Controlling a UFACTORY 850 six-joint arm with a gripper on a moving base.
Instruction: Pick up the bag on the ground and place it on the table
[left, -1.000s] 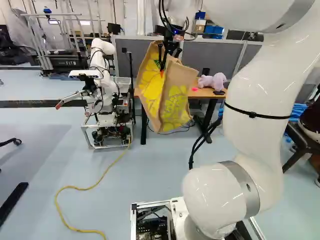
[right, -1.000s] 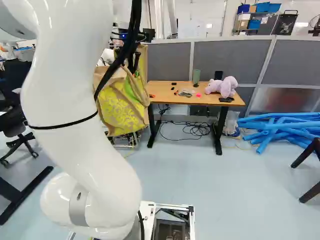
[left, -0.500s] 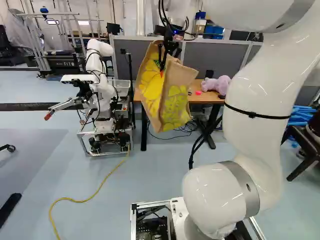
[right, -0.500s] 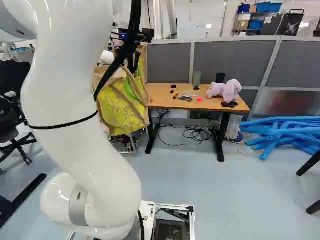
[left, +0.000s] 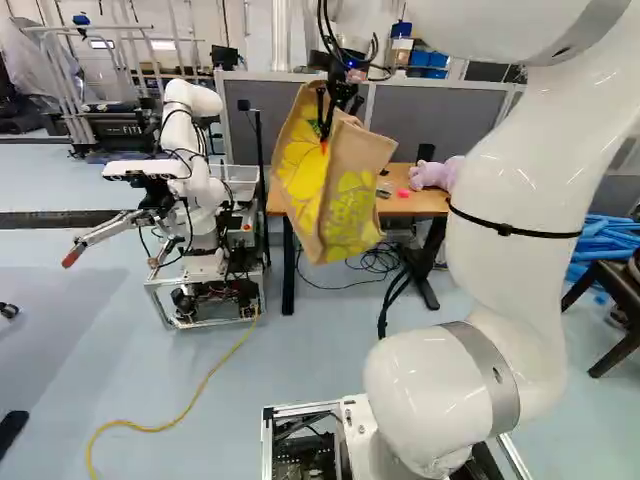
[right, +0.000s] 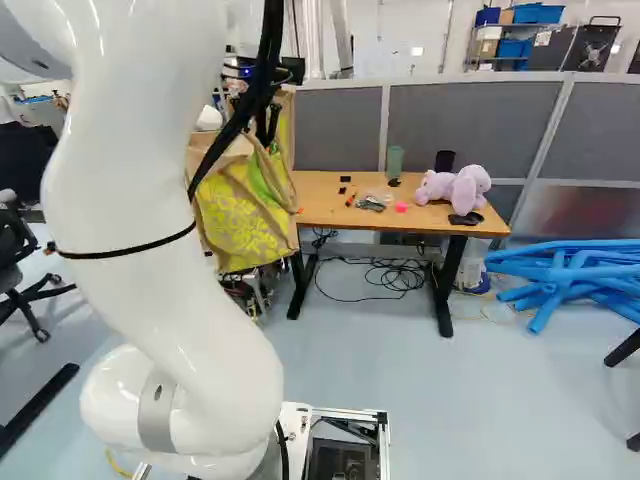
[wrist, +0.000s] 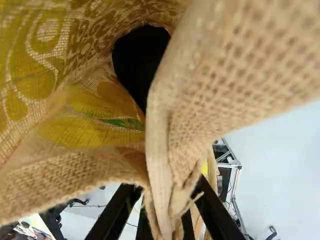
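My claw (left: 326, 130) is pinched on the gathered edge of the bag (left: 350, 210), burlap and yellow print, with cloth between both fingers. The bag hangs tilted in the air, its dark opening showing in my wrist view; in the left base view it covers part of the wooden table (right: 345, 213), and in the right base view it hangs at the table's left. On the tabletop I see a purple plush toy (right: 455, 187), a green cup (right: 394, 160) and a small pink item (right: 401, 207). Further out, blue tubes (right: 565, 272) lie on the floor near the table, and another robot (left: 200, 190) stands at the left of the left base view.
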